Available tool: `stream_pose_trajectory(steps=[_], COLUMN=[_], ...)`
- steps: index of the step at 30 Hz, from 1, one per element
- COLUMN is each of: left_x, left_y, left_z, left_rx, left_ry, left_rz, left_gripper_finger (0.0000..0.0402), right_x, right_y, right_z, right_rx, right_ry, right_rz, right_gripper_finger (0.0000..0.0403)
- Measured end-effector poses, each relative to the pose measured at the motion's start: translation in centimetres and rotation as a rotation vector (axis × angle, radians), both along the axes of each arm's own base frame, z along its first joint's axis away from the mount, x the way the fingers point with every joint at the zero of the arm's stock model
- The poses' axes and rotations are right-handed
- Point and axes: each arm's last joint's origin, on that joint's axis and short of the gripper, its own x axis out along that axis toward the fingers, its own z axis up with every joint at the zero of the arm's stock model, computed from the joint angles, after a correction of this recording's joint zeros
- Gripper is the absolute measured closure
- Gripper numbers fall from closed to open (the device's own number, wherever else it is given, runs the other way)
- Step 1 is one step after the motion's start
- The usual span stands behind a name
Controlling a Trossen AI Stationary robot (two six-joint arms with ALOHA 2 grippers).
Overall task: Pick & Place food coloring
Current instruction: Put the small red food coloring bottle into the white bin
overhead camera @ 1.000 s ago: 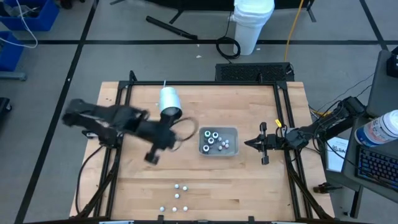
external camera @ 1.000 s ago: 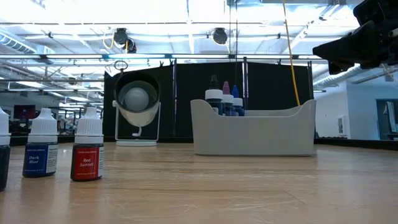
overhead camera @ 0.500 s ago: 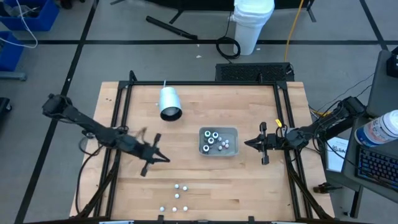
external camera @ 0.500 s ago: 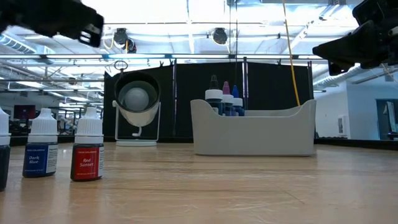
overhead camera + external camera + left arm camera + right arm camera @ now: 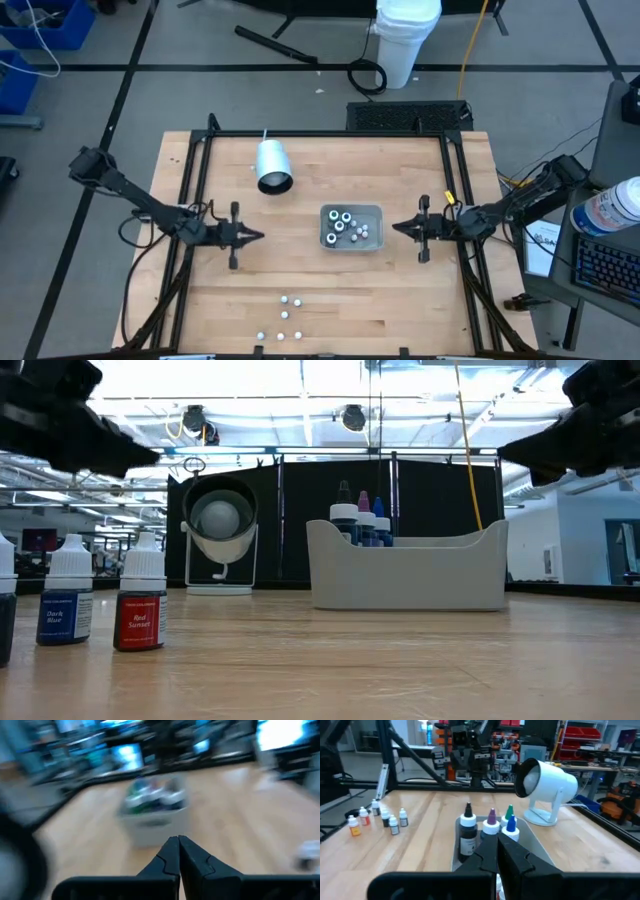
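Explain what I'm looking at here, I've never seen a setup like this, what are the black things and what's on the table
Two robot arms work at a wooden table. One picture looks straight down, one sits at table height, and two come from cameras on the arms' wrists. The left gripper and right gripper are each arm's two-finger claw; both are shut and hold nothing, hovering either side of a grey tray. Some small food coloring bottles stand in the tray; more bottles stand loose near the table's front edge. Behind lies a white cylinder on a stand.
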Motion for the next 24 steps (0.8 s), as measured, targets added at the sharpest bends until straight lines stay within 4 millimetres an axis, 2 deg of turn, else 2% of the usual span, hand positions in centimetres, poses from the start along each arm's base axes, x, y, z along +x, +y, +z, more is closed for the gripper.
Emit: stream_pose_trajectory(steps=[3, 7, 14, 17, 18, 21, 24], left_x=[-0.1, 0.0, 0.1, 0.1, 0.1, 0.1, 0.1], left_y=[0.1, -0.1, -0.1, -0.3, -0.3, -0.6, -0.7], left_z=[0.0, 0.1, 0.1, 0.1, 0.1, 0.1, 0.1], left_rx=[-0.005, 0.023, 0.027, -0.022, -0.041, -0.066, -0.081], left_ry=[-0.017, -0.023, -0.021, -0.021, -0.019, -0.011, -0.013], left_rz=[0.110, 0.073, 0.045, 0.013, -0.010, -0.090, -0.142], left_gripper_finger=[0.0386, 0.0376, 0.0393, 0.0398, 0.0397, 0.0383, 0.0366], right_x=[0.1, 0.2, 0.5, 0.8, 1.3, 3.4, 5.9], right_y=[-0.1, -0.3, 0.1, 0.6, 0.9, 2.6, 4.6], right_z=[-0.3, -0.5, 0.1, -0.4, 0.2, 4.6, 7.2], right_rx=[0.000, 0.043, 0.091, 0.023, -0.016, -0.020, -0.058], right_ry=[0.018, 0.020, -0.040, 0.011, 0.037, -0.005, 0.058], right_rz=[-0.069, -0.170, -0.110, -0.086, -0.081, -0.008, 0.060], right_gripper_finger=[0.0401, 0.0401, 0.0401, 0.0402, 0.0402, 0.0402, 0.0402])
